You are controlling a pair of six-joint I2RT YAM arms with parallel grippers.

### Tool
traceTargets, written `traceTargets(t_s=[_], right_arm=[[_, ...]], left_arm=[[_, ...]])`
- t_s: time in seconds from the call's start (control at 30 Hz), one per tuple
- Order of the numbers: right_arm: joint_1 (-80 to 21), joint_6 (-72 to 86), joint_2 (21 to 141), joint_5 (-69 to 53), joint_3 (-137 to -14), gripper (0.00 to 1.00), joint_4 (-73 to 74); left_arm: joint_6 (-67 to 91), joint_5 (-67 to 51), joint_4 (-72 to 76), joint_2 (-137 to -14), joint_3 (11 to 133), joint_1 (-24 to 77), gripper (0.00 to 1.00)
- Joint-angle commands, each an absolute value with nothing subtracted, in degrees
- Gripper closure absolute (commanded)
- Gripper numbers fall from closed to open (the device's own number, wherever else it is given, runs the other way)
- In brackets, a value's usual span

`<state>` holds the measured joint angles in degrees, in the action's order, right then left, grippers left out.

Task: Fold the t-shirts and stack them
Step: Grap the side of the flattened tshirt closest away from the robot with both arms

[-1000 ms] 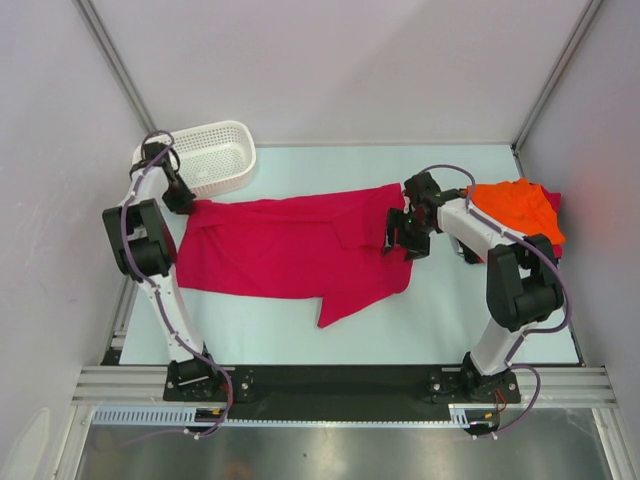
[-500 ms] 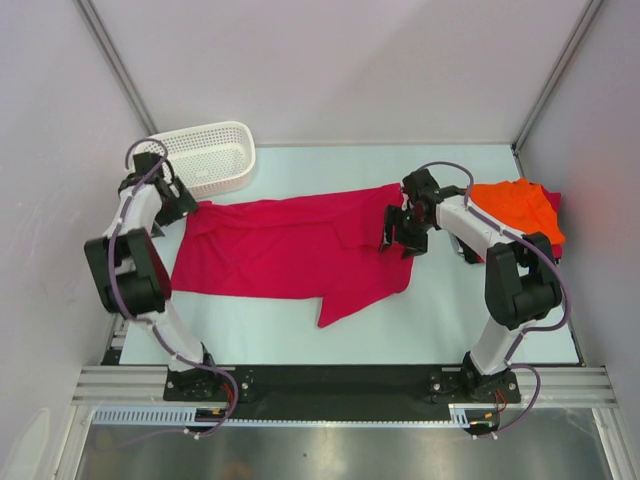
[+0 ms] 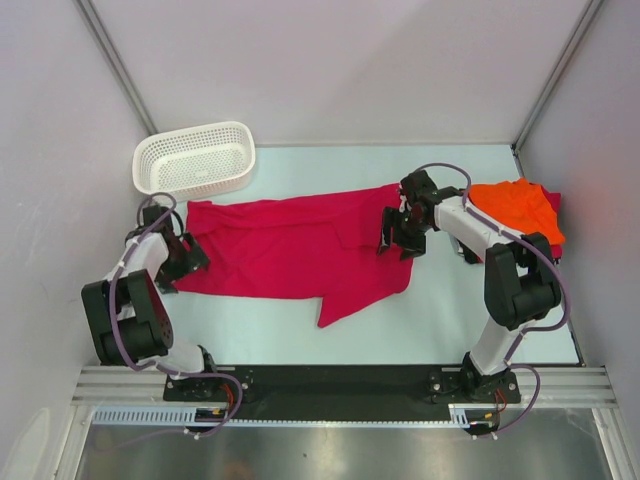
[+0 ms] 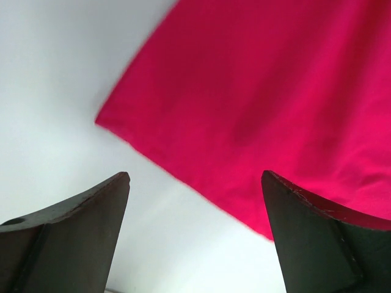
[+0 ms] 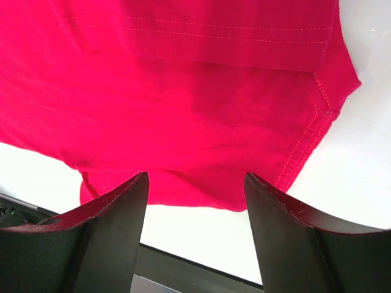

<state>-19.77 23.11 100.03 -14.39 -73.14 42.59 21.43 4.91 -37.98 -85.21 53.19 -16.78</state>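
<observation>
A crimson t-shirt point(image 3: 280, 245) lies spread lengthwise across the middle of the table point(image 3: 300, 170). It reaches from close to the left edge to a little right of centre. One flap of it runs out toward the near edge. At its right end a second layer of the same cloth lies folded over the top, and the right wrist view shows a stitched hem there.

The left gripper point(image 3: 188, 256) hangs at the shirt's left edge, close to the table's left edge. In its wrist view the left gripper point(image 4: 194, 174) has its jaws spread wide with nothing between them. Beyond the tips are bare table and one corner of the crimson cloth.

The right gripper point(image 3: 396, 234) hovers over the shirt's right end. From the wrist, the right gripper point(image 5: 196, 176) shows its jaws standing apart. The cloth lies flat below them, and they grip nothing.

An orange t-shirt point(image 3: 512, 205) sits bunched at the right edge of the table, behind the right arm and well apart from the spread shirt. A sliver of darker red cloth point(image 3: 554, 203) shows at its right side. What that cloth is cannot be told.

A white mesh basket point(image 3: 195, 160) stands at the far left corner, near the crimson shirt's far left corner but not touching it.
</observation>
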Motion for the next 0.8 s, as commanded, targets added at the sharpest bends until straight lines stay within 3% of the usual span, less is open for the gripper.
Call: traceTargets(t_s=[0.0,0.4,0.77], right_arm=[[-20.22,21.8,100.37,-15.47,-74.79,0.31,43.07],[-20.92,21.71,99.06,-15.73,-73.83,0.31,44.03],[-21.8,22.85,94.92,-16.52,-68.64,0.3,44.21]], left_arm=[[23.55,3.34,-38.06,-82.0,50.89,-17.93,0.05],[22.41,10.98,-41.48,-85.78,52.56,-22.84,0.03],[21.97,9.76,-38.07,-90.7,53.35,-24.7,0.05]])
